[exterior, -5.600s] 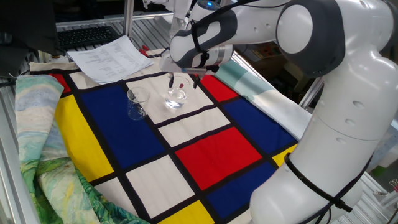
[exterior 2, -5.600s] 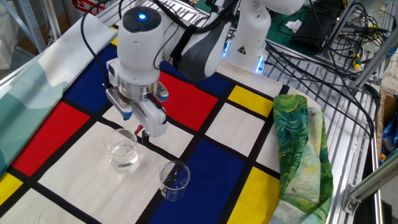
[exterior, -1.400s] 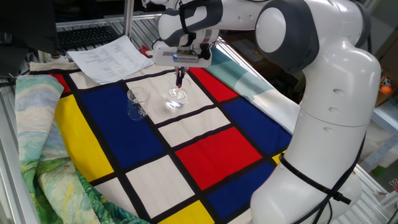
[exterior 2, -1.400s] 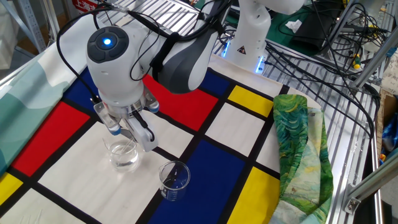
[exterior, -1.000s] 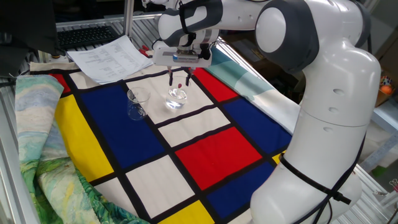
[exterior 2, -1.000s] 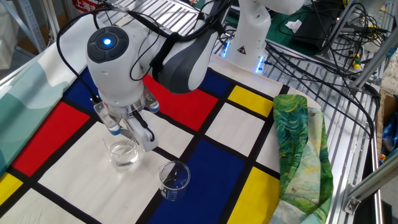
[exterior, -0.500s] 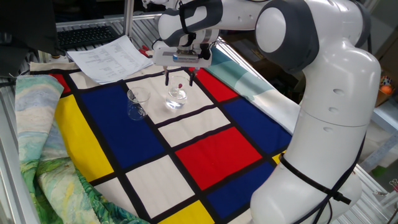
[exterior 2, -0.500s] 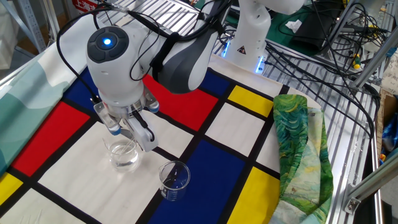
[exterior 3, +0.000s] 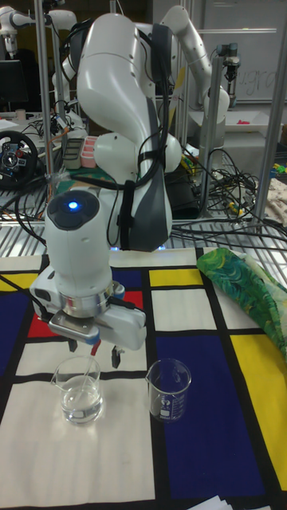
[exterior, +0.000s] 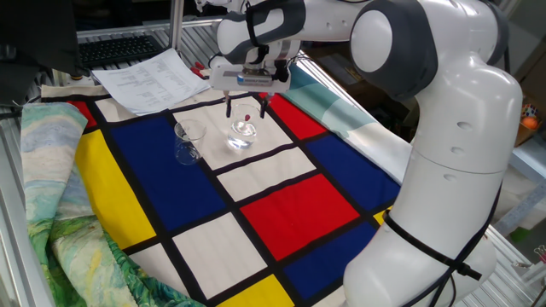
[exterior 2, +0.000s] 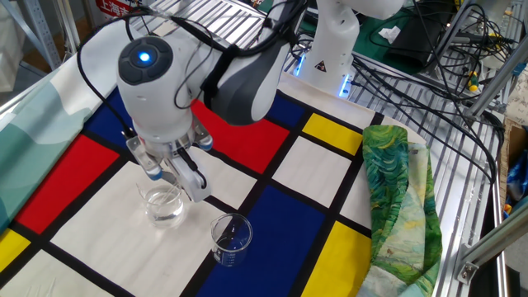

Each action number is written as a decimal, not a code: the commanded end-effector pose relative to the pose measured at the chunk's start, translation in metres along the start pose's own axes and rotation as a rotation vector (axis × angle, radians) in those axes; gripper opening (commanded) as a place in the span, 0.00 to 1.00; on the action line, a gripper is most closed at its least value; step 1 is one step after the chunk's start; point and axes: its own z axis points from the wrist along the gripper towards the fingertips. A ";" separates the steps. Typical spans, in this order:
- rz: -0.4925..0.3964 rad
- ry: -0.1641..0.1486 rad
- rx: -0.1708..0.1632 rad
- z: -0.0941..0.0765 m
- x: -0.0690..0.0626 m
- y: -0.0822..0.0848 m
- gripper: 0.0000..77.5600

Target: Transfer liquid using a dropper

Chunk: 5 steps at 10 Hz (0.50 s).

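Observation:
The dropper (exterior: pixel 247 118) stands leaning in the rounder clear glass (exterior: pixel 241 134), its red bulb poking up above the rim. My gripper (exterior: pixel 246 108) hovers directly over it, open, with one finger on each side of the bulb and not touching it. A shallow pool of clear liquid (exterior 3: pixel 80 408) glints at the bottom of that glass (exterior 3: pixel 78 388). The small beaker (exterior: pixel 188 143) stands upright a short way to the left on a blue square; it also appears as beaker (exterior 3: pixel 168 389) and beaker (exterior 2: pixel 231 239). From the other side, the gripper (exterior 2: pixel 175 183) hangs just above the glass (exterior 2: pixel 162 205).
Printed papers (exterior: pixel 153 77) lie at the back of the checked cloth. A crumpled green cloth (exterior: pixel 51 213) borders the left side, a pale teal cloth (exterior: pixel 350 119) the right. Cables (exterior 2: pixel 429 49) and the arm's base stand behind the table.
The gripper was shut on the dropper's bulb over the glass, then opened and let it go. The dropper stays in the glass; the fingers have spread a little wider.

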 end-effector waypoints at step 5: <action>-0.008 0.001 -0.004 0.013 0.005 0.002 1.00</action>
